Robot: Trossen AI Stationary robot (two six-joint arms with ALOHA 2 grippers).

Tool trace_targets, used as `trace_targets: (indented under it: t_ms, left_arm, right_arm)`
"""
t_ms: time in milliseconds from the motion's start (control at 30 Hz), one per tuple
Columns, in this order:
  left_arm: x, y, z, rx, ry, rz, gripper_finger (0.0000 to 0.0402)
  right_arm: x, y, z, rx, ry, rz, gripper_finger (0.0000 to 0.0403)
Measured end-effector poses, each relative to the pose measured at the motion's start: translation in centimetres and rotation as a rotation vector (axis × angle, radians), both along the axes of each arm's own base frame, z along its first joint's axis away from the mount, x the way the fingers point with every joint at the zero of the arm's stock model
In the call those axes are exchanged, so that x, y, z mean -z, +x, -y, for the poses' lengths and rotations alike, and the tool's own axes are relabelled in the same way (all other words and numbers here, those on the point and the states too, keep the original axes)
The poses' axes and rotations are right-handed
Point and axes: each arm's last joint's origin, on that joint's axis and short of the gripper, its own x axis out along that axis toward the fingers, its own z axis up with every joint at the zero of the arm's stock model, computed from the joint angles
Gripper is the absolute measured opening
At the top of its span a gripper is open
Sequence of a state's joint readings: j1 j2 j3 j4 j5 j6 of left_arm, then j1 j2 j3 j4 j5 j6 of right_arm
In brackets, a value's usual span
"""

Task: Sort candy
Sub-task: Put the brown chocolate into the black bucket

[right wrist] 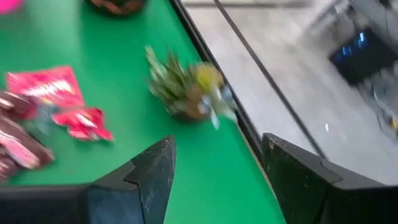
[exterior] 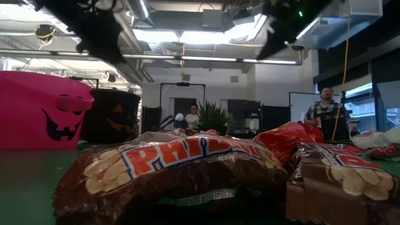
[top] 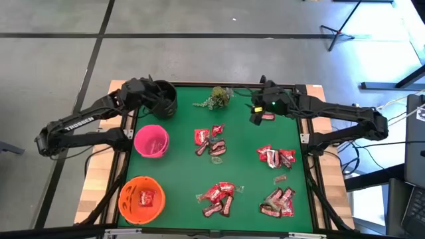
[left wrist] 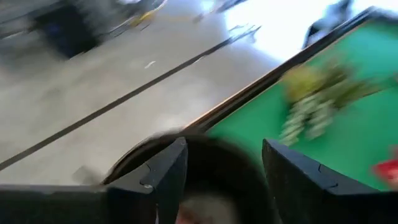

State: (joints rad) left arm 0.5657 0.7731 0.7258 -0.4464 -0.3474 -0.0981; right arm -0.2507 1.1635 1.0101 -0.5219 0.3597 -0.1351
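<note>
Here both jaws stand open and empty; the candy (top: 218, 193) looks light, crinkly, slippery, so I pinch mid-wrapper.

On my feeds the bench (top: 246, 166) wore a flat green cover, its edges pale wood. The candy (top: 219, 196) was bright red shiny packets mixed with brown-maroon bars; up close one brown wrapper (exterior: 181, 169) carried red lettering on a white band edged in blue. I saw a pink bowl (top: 151, 141) with a black jack-o'-lantern grin, an orange bowl (top: 141, 198) holding one red packet, and a black bowl (top: 163, 99) with an orange face. The sprig (top: 218, 97) was green and yellowish. Both arms were dark
</note>
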Motion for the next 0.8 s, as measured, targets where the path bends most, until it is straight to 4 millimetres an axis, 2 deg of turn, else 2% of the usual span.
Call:
trace_targets:
  t_ms: [133,233,433,567,800]
  left_arm:
    - [-1.6,1.2,0.7,0.190,0.030,0.167,0.0195]
    - [-2.6,1.9,1.2,0.311,0.067,0.272,0.0195]
    - [-2.7,3.3,2.2,0.457,0.066,0.297,0.0195]
    - [-2.5,4.4,2.9,0.508,0.056,0.295,0.0195]
    - [-2.2,6.2,4.0,0.592,0.058,0.315,0.0195]
  right_arm:
    - [3.0,-2.4,1.7,0.109,0.045,-0.028,0.0234]
    - [6.0,-3.9,3.2,0.177,0.101,-0.040,0.0234]
    - [11.1,-6.2,5.7,0.279,0.220,-0.102,0.0234]
    - [12.7,-7.0,7.1,0.329,0.317,-0.120,0.0234]
    - [15.5,-7.2,8.6,0.365,0.447,-0.198,0.0234]
